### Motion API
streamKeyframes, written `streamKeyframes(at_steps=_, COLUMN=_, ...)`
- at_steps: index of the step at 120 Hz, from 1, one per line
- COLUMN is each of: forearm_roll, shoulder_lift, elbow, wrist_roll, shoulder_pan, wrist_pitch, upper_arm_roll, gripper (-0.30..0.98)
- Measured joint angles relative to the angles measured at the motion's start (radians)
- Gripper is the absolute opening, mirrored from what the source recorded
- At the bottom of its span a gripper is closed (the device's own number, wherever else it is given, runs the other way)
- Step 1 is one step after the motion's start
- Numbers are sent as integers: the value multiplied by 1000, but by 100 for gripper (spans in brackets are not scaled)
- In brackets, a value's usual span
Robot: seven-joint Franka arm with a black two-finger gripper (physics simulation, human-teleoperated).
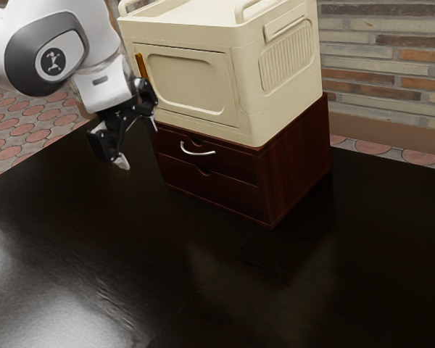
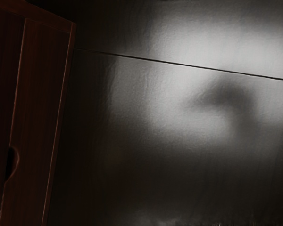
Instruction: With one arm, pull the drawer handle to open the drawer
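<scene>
Brown cabinet [image 2: 23,94] standing on a glossy table [image 2: 132,183], notch [image 2: 12,163] curving into its drawer [image 2: 34,127], thin seam [image 2: 179,64] crossing the tabletop, pale glare [image 2: 184,47] spreading around a dark blur [image 2: 226,96]

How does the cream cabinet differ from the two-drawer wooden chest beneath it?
The cream cabinet is pale; the wooden chest is dark red-brown. The cabinet is taller and rests on the chest, which stands on the table. The chest has a curved silver handle; the cabinet has cream rails on top. Both are boxy.
</scene>
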Motion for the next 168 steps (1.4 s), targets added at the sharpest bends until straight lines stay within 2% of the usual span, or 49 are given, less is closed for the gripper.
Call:
streamKeyframes(at_steps=25, forearm_roll=-10, shoulder_lift=-26, elbow=-38, wrist_roll=172, shoulder_pan=-8, wrist_pitch=75, upper_arm_roll=-1, gripper=69)
streamKeyframes(at_steps=40, forearm_roll=-22, shoulder_lift=-77, elbow=-201, wrist_roll=249, shoulder_pan=5, wrist_pitch=251, upper_arm_roll=0, gripper=69)
streamKeyframes(at_steps=53, forearm_roll=-30, shoulder_lift=-62, elbow=-227, wrist_roll=302, shoulder_pan=-5, wrist_pitch=383, upper_arm_roll=4, gripper=68)
streamKeyframes(at_steps=65, forearm_roll=-50, shoulder_lift=-8, elbow=-211, wrist_roll=344, shoulder_pan=-13, wrist_pitch=471, upper_arm_roll=38, gripper=60)
streamKeyframes(at_steps=99, forearm_roll=-245, shoulder_lift=169, elbow=-86, wrist_roll=477, shoulder_pan=53, wrist_pitch=576, upper_arm_roll=44, gripper=39)
streamKeyframes(at_steps=112, forearm_roll=-300, shoulder_lift=194, elbow=-75, wrist_roll=525, shoulder_pan=95, wrist_pitch=591, upper_arm_roll=43, gripper=32)
streamKeyframes(at_steps=136, forearm_roll=-342, shoulder_lift=179, elbow=-139, wrist_roll=600, shoulder_pan=96, wrist_pitch=638, upper_arm_roll=45, gripper=28)
streamKeyframes(at_steps=168, forearm_roll=-406, shoulder_lift=237, elbow=-139, wrist_roll=670, shoulder_pan=100, wrist_pitch=711, upper_arm_roll=42, gripper=25)
